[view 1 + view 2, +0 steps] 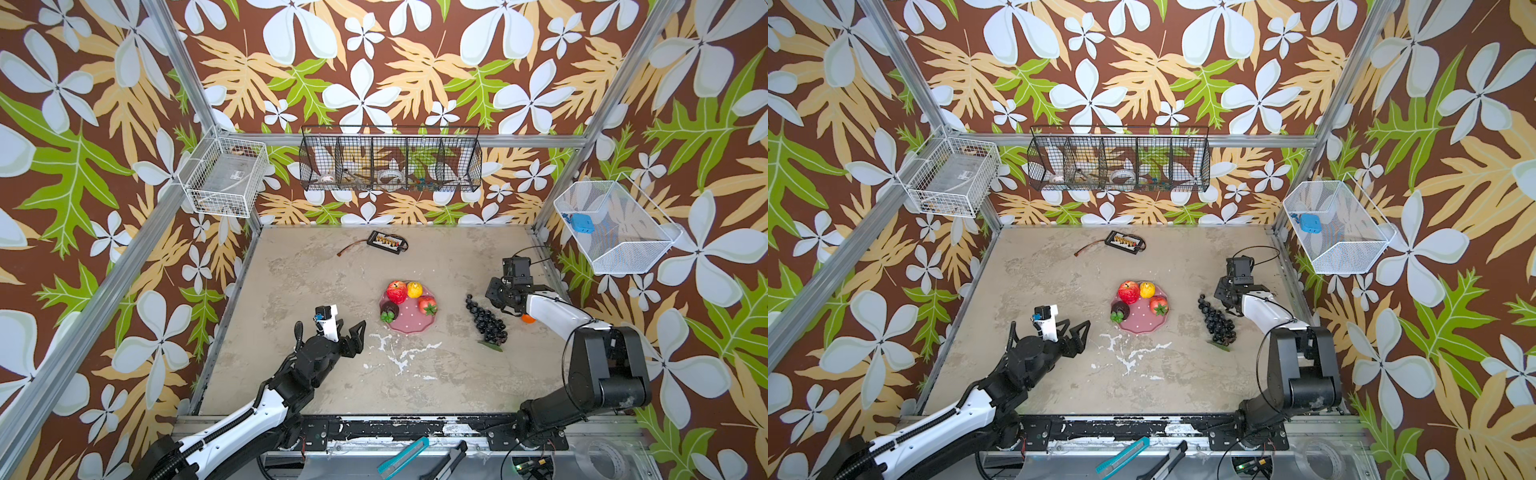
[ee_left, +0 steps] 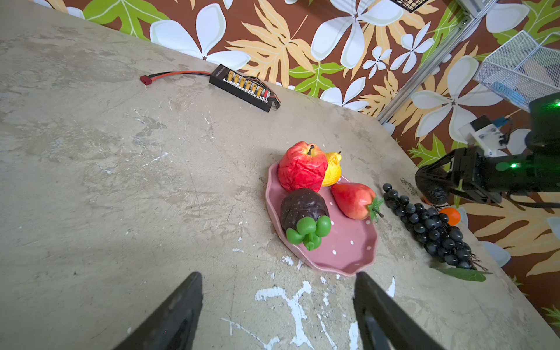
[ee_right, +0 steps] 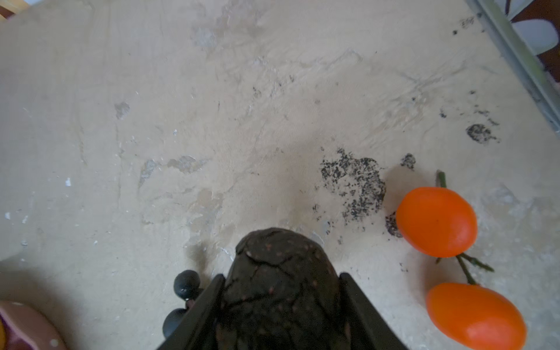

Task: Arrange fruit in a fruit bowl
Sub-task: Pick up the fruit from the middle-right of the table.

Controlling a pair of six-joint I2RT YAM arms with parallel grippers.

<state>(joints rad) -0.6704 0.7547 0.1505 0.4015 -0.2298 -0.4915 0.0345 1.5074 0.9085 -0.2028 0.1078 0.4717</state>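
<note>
Since the dark avocado (image 3: 272, 257) sits gripped across its belly between the jaws of the right gripper (image 3: 281, 277), treat it as probably light, firm and bumpy-skinned; you needn't squeeze harder. Two small oranges (image 3: 436, 221) lie just beside that gripper, with the fruit bowl (image 1: 409, 322) beyond the grape bunch (image 1: 486, 322). The left gripper (image 2: 277, 274) hangs wide and empty.

one bowl (image 1: 411, 322), two oranges (image 3: 436, 221), one grape bunch (image 1: 488, 322), five other fruits (image 1: 397, 291).

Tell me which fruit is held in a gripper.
The dark avocado, clamped in the right gripper; the rest lie loose in the pink dish or on the table.
</note>
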